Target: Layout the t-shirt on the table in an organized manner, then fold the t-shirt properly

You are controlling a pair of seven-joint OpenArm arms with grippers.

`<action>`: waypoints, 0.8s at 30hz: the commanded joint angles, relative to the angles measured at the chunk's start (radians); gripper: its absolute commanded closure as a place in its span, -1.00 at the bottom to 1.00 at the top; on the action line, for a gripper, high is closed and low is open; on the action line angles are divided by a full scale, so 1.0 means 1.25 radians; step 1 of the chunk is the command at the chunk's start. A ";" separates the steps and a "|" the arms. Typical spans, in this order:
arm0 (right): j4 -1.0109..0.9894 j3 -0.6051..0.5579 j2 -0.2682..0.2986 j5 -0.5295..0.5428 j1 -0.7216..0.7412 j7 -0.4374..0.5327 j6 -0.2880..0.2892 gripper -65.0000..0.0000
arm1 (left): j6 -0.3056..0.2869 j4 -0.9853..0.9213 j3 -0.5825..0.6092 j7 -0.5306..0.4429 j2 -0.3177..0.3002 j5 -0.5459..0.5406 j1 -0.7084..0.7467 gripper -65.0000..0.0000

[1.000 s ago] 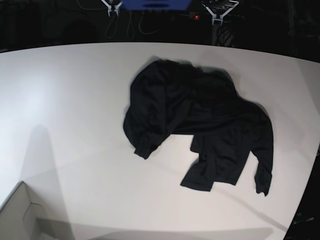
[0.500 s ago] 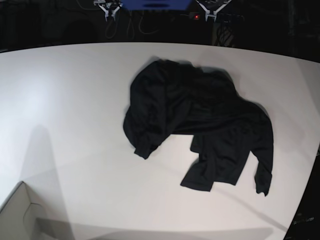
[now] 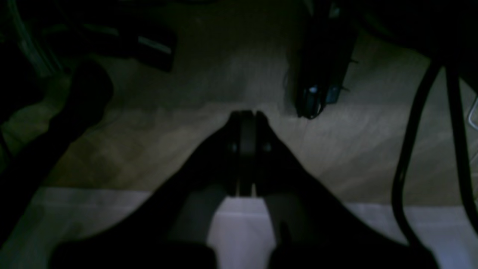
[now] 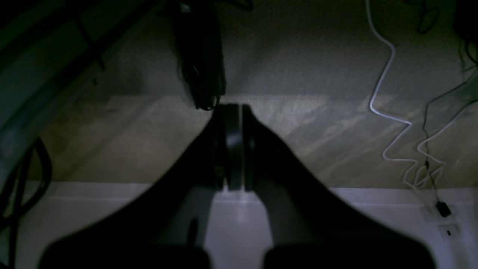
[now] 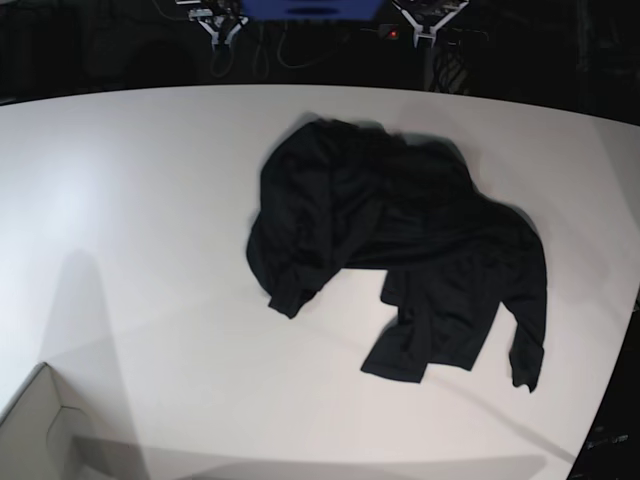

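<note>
T-shirt: black, bunched and creased, lying on the white table, from mid-table over to the side of the left arm. Both hands off the cloth, beyond the table's far edge in the base view. Left hand: fingers together, nothing between them. Right hand: likewise closed up, empty. Contact with shirt: none, either side.

Relative position, base view: the shirt's top edge lies nearest the hands, near the far table edge; the rest of it spreads away from them, toward the camera. Right hand stands off beyond the shirt's upper left; left hand beyond its upper right part.

Shirt outline: a broad lump at left tapers to a short blunt end. A band of cloth runs across to the right. Below it hang a squarish flap with an angled end and, farther right, a narrow strip resembling a sleeve, its tip ragged. Bare tabletop shows in the notch between lump and flap.

Open room: wide bare surface left of the shirt and also below it; narrower strip on the right, before the curved table edge. Pale box at the lower left corner, well apart from the cloth.
</note>
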 commanded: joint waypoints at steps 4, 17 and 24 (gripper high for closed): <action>0.064 0.000 0.007 0.004 -0.063 0.065 0.007 1.00 | 0.001 0.142 -0.004 -0.011 -0.044 -0.005 0.075 1.00; 0.674 0.001 0.064 0.005 -0.459 0.083 0.007 1.00 | 0.000 0.517 0.002 -0.003 -0.176 -0.200 0.333 1.00; 0.979 0.047 0.082 0.057 -0.624 0.083 0.007 1.00 | 0.000 0.769 -0.002 -0.003 -0.260 -0.254 0.490 1.00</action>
